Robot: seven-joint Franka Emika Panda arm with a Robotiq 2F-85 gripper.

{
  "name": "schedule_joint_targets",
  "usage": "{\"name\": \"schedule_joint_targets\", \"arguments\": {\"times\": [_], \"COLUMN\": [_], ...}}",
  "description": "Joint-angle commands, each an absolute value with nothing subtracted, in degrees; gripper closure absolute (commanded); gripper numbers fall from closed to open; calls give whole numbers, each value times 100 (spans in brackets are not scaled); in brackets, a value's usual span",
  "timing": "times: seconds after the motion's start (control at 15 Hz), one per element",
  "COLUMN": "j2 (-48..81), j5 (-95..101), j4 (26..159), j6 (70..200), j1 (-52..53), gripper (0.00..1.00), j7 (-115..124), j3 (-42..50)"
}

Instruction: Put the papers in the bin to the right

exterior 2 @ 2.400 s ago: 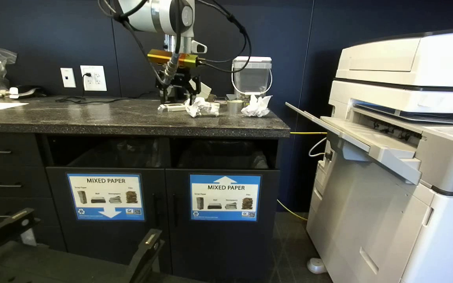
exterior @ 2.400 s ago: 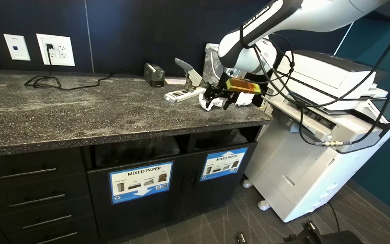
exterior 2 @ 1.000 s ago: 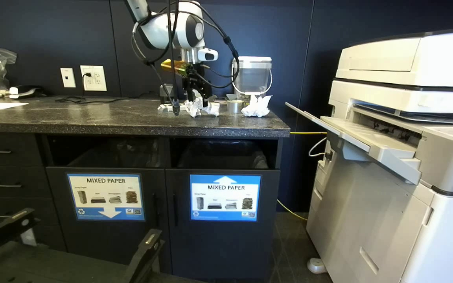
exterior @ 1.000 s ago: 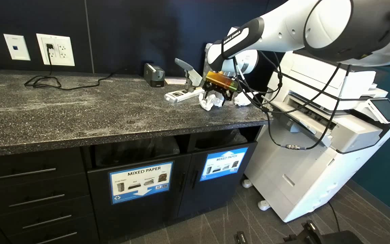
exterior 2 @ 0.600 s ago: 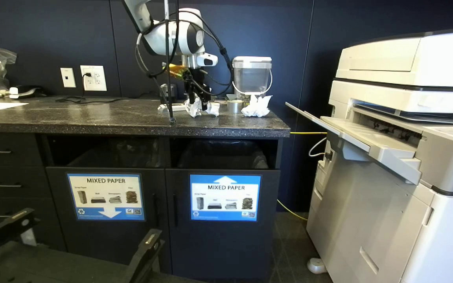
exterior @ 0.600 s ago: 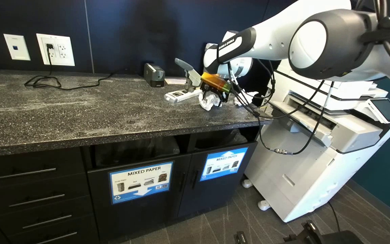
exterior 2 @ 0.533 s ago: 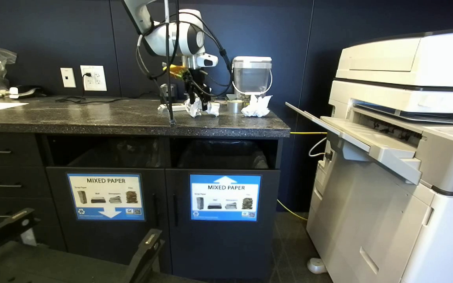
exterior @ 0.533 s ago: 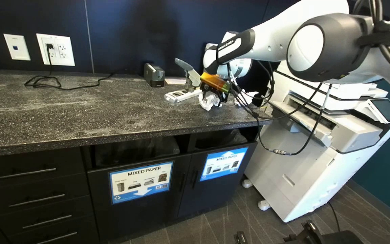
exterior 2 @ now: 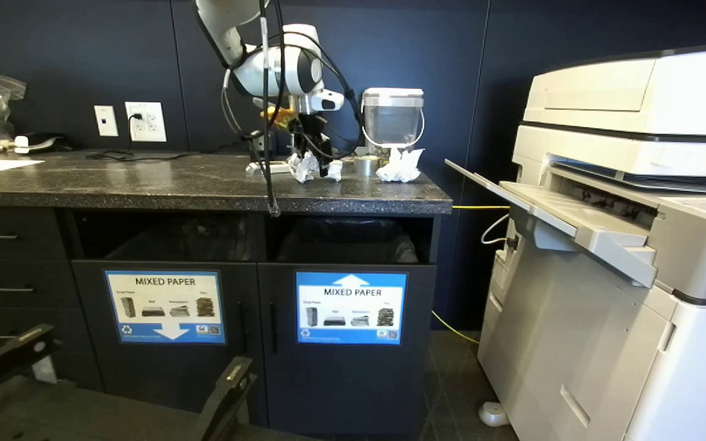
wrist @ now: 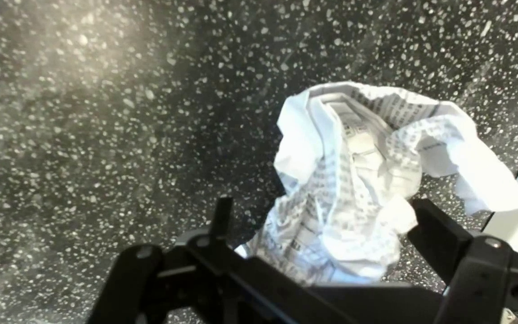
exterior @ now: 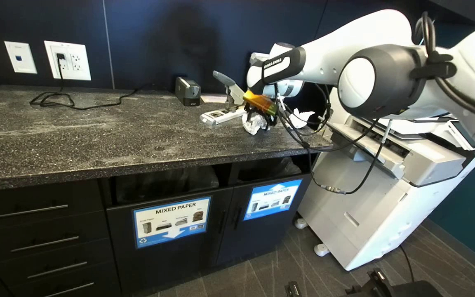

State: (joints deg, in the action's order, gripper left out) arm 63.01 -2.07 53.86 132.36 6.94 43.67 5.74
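Observation:
A crumpled white paper wad (exterior: 253,124) lies on the dark speckled counter; it also shows in an exterior view (exterior 2: 303,168) and in the wrist view (wrist: 353,180). My gripper (wrist: 326,220) is open and low over it, with the fingers on either side of the wad. The right finger (wrist: 436,236) is close to the paper; the left one stands apart from it. A second paper wad (exterior 2: 401,165) sits nearer the counter's end, partly behind cables in an exterior view (exterior: 301,117). The bin (exterior 2: 353,386) with the brighter blue label is below the counter, its slot open at the top.
A similar bin (exterior 2: 163,373) is beside it on the left. A stapler (exterior: 223,115), a sharpener (exterior: 188,91), a tape roll (exterior 2: 366,166) and a clear tub (exterior 2: 393,122) stand near the wads. A white printer (exterior: 344,214) stands past the counter's end. Arm cables hang over the counter edge.
My gripper has come down and turned over the nearer wad, its fingers now on either side of it. The arm and cables have swung lower. Both wads stay in place.

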Motion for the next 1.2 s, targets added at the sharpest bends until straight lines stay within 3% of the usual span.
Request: {"name": "schedule_joint_targets", "arguments": {"times": [0.0, 0.53, 0.6, 0.67, 1.13], "j2": [6654, 6824, 6831, 6840, 6870], "j5": [-171, -140, -134, -129, -87], "j4": [4706, 4287, 4266, 4245, 4130], "j6": [12906, 12602, 12570, 12542, 12425], "j1": [685, 667, 664, 667, 655], "gripper": [0, 0, 16, 26, 80], "j7": [4484, 4420, 4390, 4395, 4330], "j3": [660, 643, 635, 635, 623]}}
